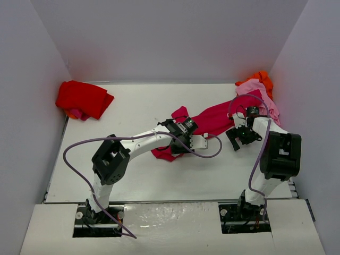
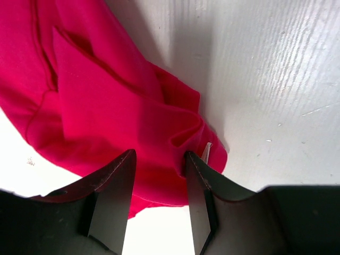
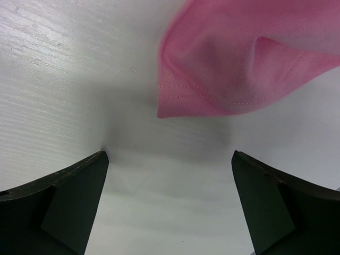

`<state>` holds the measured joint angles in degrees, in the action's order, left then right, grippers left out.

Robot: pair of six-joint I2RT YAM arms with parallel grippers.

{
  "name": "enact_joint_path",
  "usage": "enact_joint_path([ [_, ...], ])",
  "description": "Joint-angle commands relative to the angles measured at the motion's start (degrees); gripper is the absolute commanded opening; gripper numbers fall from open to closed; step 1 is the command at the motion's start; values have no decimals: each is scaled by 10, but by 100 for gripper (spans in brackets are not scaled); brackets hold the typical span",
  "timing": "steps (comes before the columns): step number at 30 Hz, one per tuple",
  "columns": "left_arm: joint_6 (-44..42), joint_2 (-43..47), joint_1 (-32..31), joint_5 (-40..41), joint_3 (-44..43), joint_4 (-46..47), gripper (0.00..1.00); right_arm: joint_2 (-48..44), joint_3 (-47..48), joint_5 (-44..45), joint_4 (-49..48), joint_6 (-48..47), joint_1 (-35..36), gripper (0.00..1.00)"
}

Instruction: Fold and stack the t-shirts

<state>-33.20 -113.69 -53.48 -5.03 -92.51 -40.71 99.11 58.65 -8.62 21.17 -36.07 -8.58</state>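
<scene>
surface: a white, faintly grained table top (image 1: 133, 106), matt, with soft grey shadows under the arms; a glossier white strip (image 1: 170, 220) runs along the near edge, where both bases are bolted.
room: plain pale grey-lilac walls (image 1: 170, 37) close the table in at the back and on both sides.
far left corner: a bright red cloth t-shirt (image 1: 82, 98), folded into a thick bundle, lies close to the left wall.
far right corner: an orange cloth t-shirt (image 1: 261, 78) is crumpled by the right wall, with a pale pink cloth t-shirt (image 1: 260, 95) just in front of it, touching it.
centre: a crimson-magenta cloth t-shirt (image 1: 215, 118) sprawls rumpled from mid-table up to the pink one.
left gripper (image 2: 159, 180): fingers partly open over the near end of the crimson-magenta cloth t-shirt, low over the table.
right gripper (image 3: 170, 175): fingers spread wide with nothing between them, over bare table; a stitched hem corner of the crimson-magenta cloth t-shirt lies just ahead.
cables: a thin purple cable (image 1: 69, 154) loops off each arm.
</scene>
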Motion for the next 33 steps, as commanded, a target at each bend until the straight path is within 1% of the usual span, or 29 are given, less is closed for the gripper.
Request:
enact_joint_path([
  [1,8,18,-9,-10,-13,-9,39,10,-9,1,-4,-7,-2,100],
  [7,8,22,-10,-9,4,-2,39,16,-9,-7,-5,-1,-3,100],
  [22,5,-6,-11,-3,-3,10,37,5,-8,-2,-7,-5,-3,100],
  [24,7,-11,-11,-5,-7,10,33,6,-6,3,-5,-3,-3,100],
  [25,7,-12,-11,-6,-7,11,28,6,-5,4,-6,-3,-2,100],
  [26,7,-13,-11,-5,-8,13,12,6,-5,5,-6,-4,-2,100],
  [27,7,-13,-11,-3,-9,15,5,6,-6,6,-6,-5,-3,100],
  [28,8,-11,-11,0,-9,16,0,7,-8,7,-5,-7,-3,100],
  [32,8,12,-4,23,-13,28,0,12,-15,17,-13,-13,-3,100],
  [33,10,30,7,21,-33,24,0,18,-22,24,-20,-14,-2,100],
])
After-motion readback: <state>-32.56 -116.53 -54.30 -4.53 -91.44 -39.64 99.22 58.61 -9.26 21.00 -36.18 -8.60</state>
